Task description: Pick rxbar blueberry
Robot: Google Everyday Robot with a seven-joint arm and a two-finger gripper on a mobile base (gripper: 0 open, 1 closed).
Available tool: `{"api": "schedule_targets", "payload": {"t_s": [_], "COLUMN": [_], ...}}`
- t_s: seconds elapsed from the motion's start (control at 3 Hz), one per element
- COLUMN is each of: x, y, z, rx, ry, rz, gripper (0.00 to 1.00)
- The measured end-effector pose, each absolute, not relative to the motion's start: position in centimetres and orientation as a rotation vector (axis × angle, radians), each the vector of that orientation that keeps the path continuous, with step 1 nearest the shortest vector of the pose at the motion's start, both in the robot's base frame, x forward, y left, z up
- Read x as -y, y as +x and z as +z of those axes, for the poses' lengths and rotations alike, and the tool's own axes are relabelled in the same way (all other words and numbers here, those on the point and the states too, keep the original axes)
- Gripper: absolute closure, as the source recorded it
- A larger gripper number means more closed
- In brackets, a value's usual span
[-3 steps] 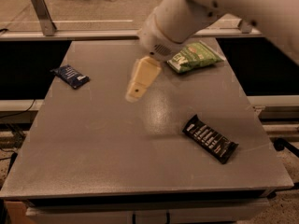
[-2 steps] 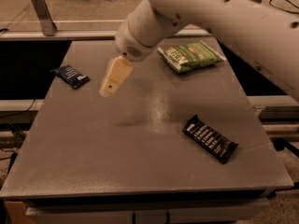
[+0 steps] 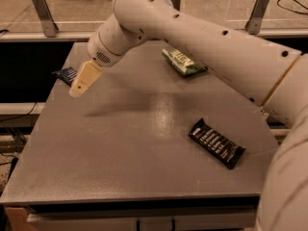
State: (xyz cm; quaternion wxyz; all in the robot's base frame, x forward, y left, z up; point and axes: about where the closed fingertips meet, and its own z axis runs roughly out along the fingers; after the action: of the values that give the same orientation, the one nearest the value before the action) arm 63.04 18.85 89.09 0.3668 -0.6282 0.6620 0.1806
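Observation:
The rxbar blueberry [image 3: 65, 74] is a small dark-blue wrapper lying near the far left edge of the grey table [image 3: 144, 143]. The gripper partly hides its right end. My gripper [image 3: 77, 90] has cream-coloured fingers that hang from the white arm, just right of and in front of the bar, above the table top. The white arm reaches in from the right across the back of the table.
A longer black bar with white lettering [image 3: 216, 143] lies at the right front of the table. A green chip bag [image 3: 184, 61] lies at the back, partly under the arm. Metal posts [image 3: 42, 11] stand behind the table.
The gripper has moved left across the table, from the middle back toward the dark-blue bar at the left edge. The objects have not moved.

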Motion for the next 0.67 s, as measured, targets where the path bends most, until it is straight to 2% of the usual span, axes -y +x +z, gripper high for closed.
{"api": "schedule_targets", "payload": {"t_s": [0.67], "x": [-23.4], "y": [65.2], "z": [86.1], "rx": [-1.712], "ry": [-1.569], "rz": [0.550], "gripper": [0.00]}}
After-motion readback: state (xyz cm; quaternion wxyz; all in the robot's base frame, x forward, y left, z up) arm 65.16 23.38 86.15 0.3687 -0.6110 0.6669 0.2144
